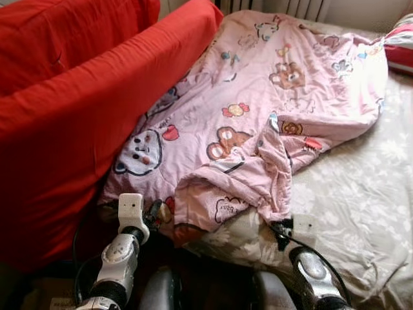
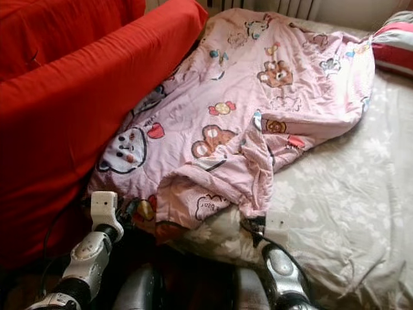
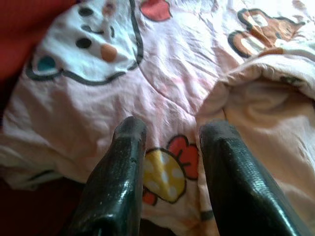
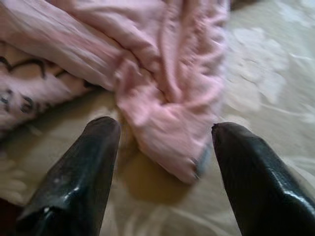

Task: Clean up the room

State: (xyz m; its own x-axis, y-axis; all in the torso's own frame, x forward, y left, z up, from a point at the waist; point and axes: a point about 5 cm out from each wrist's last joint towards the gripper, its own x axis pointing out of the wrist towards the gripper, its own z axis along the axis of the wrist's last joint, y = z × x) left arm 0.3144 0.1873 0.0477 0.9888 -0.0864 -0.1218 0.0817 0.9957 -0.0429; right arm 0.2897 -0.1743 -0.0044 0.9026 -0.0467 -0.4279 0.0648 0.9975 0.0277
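Bed-tidying scene, both arms at the near edge of the bed. A pink quilt [image 1: 258, 110] printed with cartoon bears, wrapped candies and hearts lies crumpled across the bed, its far end toward the head of the bed and its near end folded back on itself at the near edge. One long side rests against a red sofa [image 1: 77, 110] standing along the bed's left edge. Under the quilt lies a beige sheet [image 1: 361, 194] with a pale floral pattern, itself wrinkled. A red-and-white striped pillow [image 1: 401, 42] sits at the far right corner.

My left gripper [image 3: 170, 172] hovers over the quilt's near left corner, its fingers [image 3: 120, 177] spread apart with a printed wrapped candy between them, pinching nothing. My right gripper [image 4: 165, 162] faces the bunched, hanging fold at the quilt's near edge, its fingers [image 4: 83, 167] also spread wide, the fold lying between them but not yet clamped.

Handling, as I judge it: the quilt is soft, thin, limp cotton, light but bulky, and will sag and drag when lifted. The two near corners offer the best hold, each pinched through a doubled layer so the cloth does not slip free.
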